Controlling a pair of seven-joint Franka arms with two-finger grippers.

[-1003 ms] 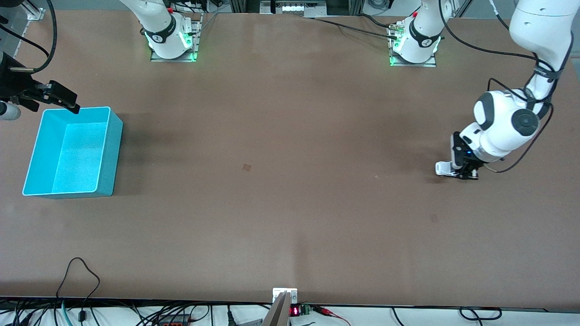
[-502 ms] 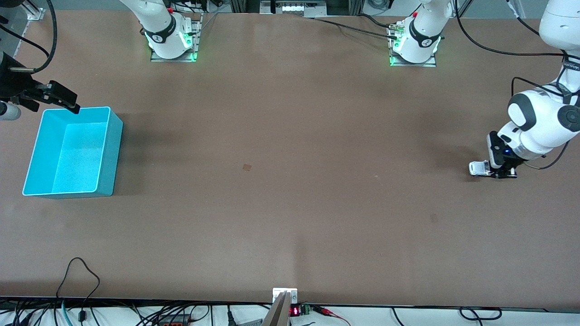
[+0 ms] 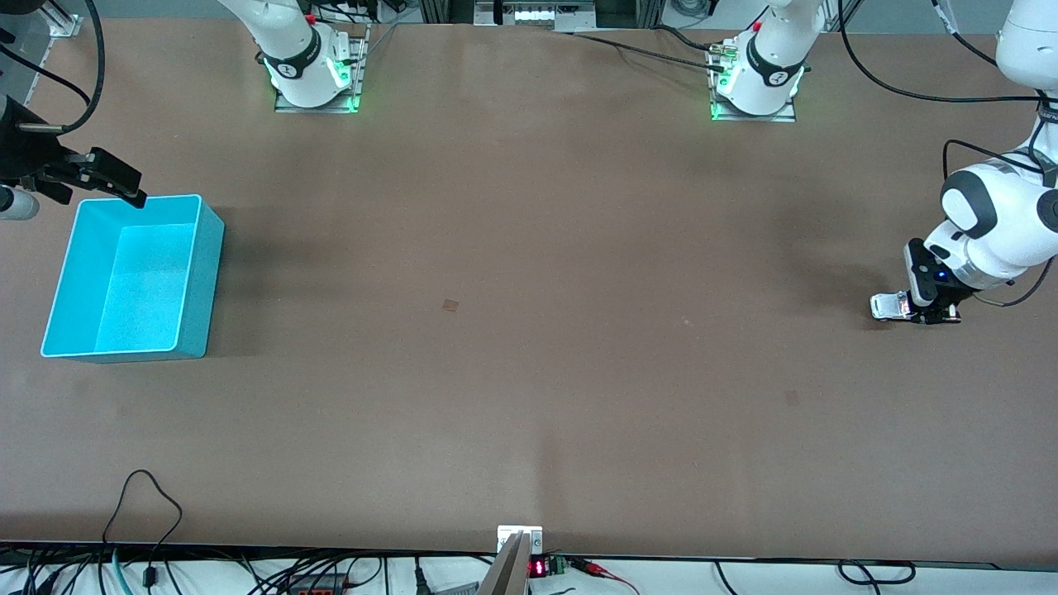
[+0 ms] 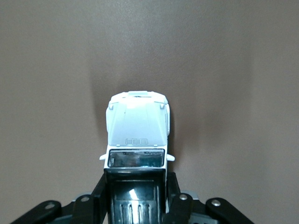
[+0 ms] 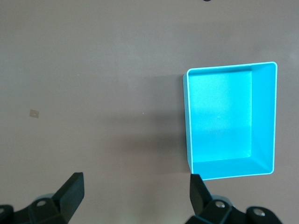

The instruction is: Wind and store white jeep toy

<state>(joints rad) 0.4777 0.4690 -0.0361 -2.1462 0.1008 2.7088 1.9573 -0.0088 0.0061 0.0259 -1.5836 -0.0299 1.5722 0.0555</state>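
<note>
The white jeep toy (image 3: pixel 887 307) with a black roof rests on the table at the left arm's end. My left gripper (image 3: pixel 924 312) is shut on its black rear part. In the left wrist view the jeep (image 4: pixel 137 128) points away from the fingers (image 4: pixel 174 191), wheels down on the brown surface. The cyan bin (image 3: pixel 132 277) stands empty at the right arm's end, also in the right wrist view (image 5: pixel 231 121). My right gripper (image 3: pixel 111 183) is open and empty, up over the table by the bin's corner, and waits.
The brown table (image 3: pixel 529 330) has a small dark mark (image 3: pixel 450 305) near its middle. Cables and a small display (image 3: pixel 537 567) lie along the edge nearest the front camera. The arm bases (image 3: pixel 314 74) stand along the edge farthest from it.
My left gripper has dragged the jeep along the table toward the left arm's end, rear first. The right arm and the bin have not moved.
</note>
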